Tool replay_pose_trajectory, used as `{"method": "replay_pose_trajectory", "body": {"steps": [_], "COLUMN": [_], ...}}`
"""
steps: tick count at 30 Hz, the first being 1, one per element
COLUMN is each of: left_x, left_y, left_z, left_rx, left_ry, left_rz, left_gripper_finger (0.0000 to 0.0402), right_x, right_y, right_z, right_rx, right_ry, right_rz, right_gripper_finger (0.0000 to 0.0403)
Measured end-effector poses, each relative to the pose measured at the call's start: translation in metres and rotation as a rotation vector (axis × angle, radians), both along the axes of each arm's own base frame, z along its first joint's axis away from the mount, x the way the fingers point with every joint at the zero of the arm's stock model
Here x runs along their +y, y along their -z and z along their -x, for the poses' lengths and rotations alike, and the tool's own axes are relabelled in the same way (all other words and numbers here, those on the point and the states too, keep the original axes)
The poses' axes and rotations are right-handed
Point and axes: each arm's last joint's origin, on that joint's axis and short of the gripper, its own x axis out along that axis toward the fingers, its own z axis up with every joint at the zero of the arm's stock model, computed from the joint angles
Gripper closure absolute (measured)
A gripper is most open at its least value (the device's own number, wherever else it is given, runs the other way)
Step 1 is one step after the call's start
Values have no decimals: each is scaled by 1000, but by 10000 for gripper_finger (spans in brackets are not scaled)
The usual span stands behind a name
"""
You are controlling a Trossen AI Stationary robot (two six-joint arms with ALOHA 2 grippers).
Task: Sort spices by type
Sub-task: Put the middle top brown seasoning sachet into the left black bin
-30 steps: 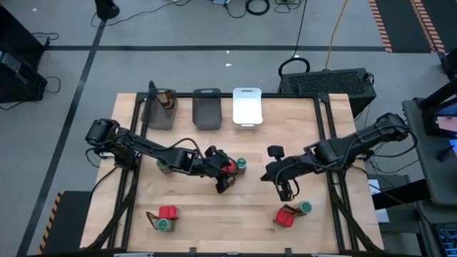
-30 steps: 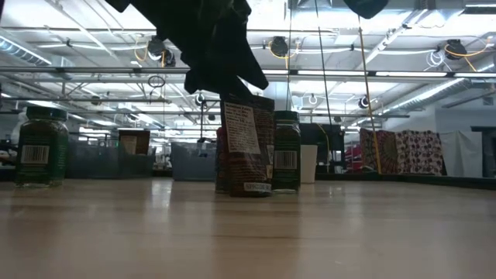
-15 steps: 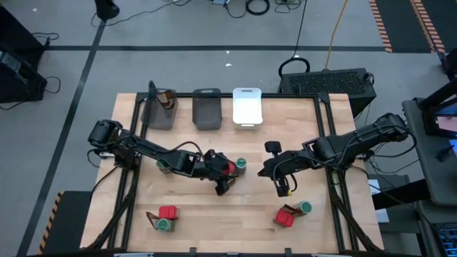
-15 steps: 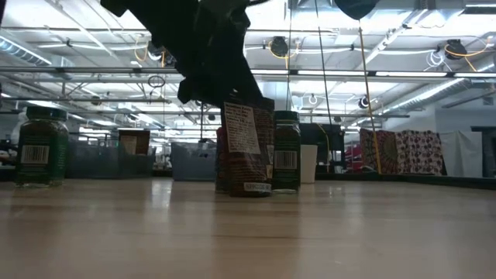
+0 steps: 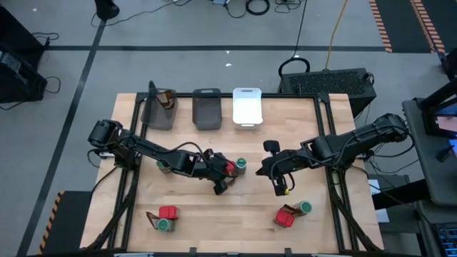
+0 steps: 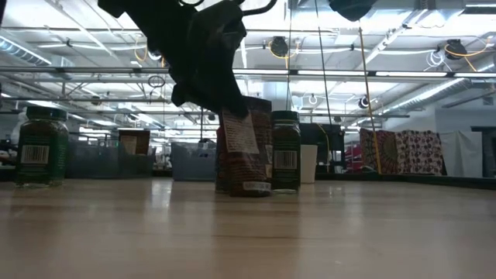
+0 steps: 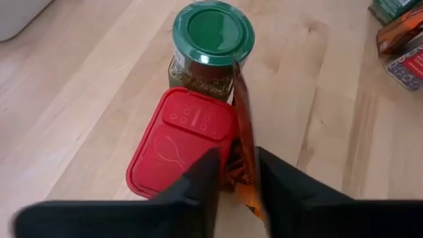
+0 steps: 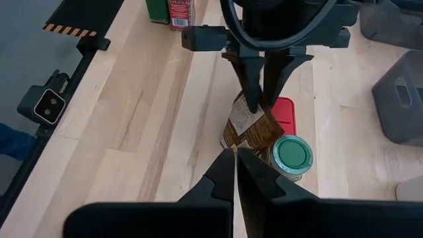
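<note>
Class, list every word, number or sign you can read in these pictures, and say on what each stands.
No text can be read.
Brown packet: a white printed label, too small to read.
Two green-lidded jars: barcode labels, digits illegible.
Red tin: an embossed spoon outline on the lid, no words.
Left gripper, closing on the packet, and right gripper: unmarked.
</note>
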Motion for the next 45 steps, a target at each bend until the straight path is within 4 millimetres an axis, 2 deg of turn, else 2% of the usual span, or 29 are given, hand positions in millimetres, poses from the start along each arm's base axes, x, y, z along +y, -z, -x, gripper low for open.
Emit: {"method": "replay_pose_trajectory", "body": {"steps": [4, 9, 13, 18, 24, 32, 38, 45], "left_x": [0, 1, 1, 4, 13, 45, 69, 97], "left_y": [0, -7, -29, -61, -107, -152, -160, -154], "left_z": [0, -2, 2, 16, 47, 104, 140, 178], "left_rx": [-4, -48, -142, -226, -344, -414, -358, -145], "left_ry": [0, 10, 39, 73, 79, -77, -188, -255], "left_rz": [1, 9, 31, 72, 79, 16, -37, -165], "left_gripper_finger": [389, 396, 398, 399, 400, 401, 401, 401], "right_x": [0, 0, 0, -1, -1, -5, -14, -18], "right_y": [0, 0, 1, 2, 2, 0, -4, -7], "right_z": [0, 0, 1, 2, 2, 5, 16, 16], "right_rx": [-1, -1, 8, 18, 14, 24, 53, 32], "right_ry": [4, 0, -14, -34, -64, -102, -119, -105], "right_rz": [3, 8, 26, 52, 86, 132, 175, 178], "right_gripper_finger": [403, 403, 403, 403, 403, 403, 403, 403]}}
